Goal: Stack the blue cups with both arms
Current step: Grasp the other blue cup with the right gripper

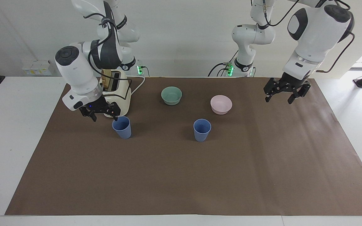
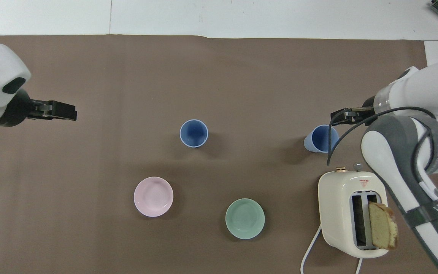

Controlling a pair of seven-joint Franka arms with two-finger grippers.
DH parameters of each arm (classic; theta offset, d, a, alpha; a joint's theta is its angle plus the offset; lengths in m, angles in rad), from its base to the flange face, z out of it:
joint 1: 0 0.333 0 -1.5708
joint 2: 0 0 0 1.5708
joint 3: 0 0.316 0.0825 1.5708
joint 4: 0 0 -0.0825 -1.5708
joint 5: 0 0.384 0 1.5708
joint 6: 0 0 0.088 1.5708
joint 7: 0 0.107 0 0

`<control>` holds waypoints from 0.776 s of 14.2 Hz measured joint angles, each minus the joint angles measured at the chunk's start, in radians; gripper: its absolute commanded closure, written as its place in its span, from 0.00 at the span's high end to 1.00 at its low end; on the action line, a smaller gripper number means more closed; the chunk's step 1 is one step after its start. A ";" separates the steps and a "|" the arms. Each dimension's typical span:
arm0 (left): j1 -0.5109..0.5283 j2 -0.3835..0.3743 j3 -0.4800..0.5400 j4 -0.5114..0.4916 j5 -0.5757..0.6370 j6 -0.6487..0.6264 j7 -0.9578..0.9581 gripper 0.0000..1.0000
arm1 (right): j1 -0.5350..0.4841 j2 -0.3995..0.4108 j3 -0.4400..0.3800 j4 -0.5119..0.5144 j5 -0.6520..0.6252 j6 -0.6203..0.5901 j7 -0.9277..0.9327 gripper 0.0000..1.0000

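Nearest the robots, a cream toaster [image 1: 114, 95] stands toward the right arm's end of the table [image 1: 174, 175], with a slice of bread [image 2: 382, 230] upright in one slot. A teal bowl [image 1: 171, 95] and a pink bowl [image 1: 221, 104] sit beside it, well apart, along the same near band of the brown mat.

Farther out stand the two blue cups, both upright and unstacked. One blue cup [image 1: 122, 126] rests just in front of the toaster. The other blue cup [image 1: 202, 129] stands near the middle of the mat, well apart from the first and a little farther out than the pink bowl.

The right end effector [image 1: 100, 112] is still well above the first cup, coming down toward it, fingers spread, gripping nothing.

The left end effector [image 1: 283, 91] is raised over bare mat toward the left arm's end, fingers spread and empty, well apart from either cup.
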State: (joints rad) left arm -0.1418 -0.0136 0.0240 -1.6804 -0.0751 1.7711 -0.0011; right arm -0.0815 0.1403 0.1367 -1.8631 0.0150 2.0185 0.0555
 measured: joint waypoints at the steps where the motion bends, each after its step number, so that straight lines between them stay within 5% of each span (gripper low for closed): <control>1: 0.021 0.000 0.000 0.033 0.001 -0.035 0.021 1.00 | 0.000 0.011 0.000 -0.017 0.000 0.012 0.000 1.00; 5: 0.083 0.005 0.001 0.110 0.005 -0.118 0.078 1.00 | -0.001 0.056 -0.001 -0.078 0.000 0.085 0.001 1.00; 6: 0.093 0.009 0.001 0.126 0.005 -0.134 0.094 1.00 | -0.001 0.065 -0.001 -0.096 0.000 0.104 0.001 0.89; 8: 0.108 0.025 0.001 0.166 0.025 -0.171 0.116 1.00 | -0.001 0.076 -0.001 -0.130 0.000 0.134 0.000 0.06; 11: 0.111 0.051 0.001 0.205 0.049 -0.186 0.121 1.00 | 0.000 0.076 0.002 -0.134 0.000 0.141 -0.026 0.00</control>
State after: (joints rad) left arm -0.0312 0.0378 0.0253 -1.4750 -0.0263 1.5854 0.1197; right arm -0.0815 0.2167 0.1391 -1.9974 0.0150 2.1594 0.0294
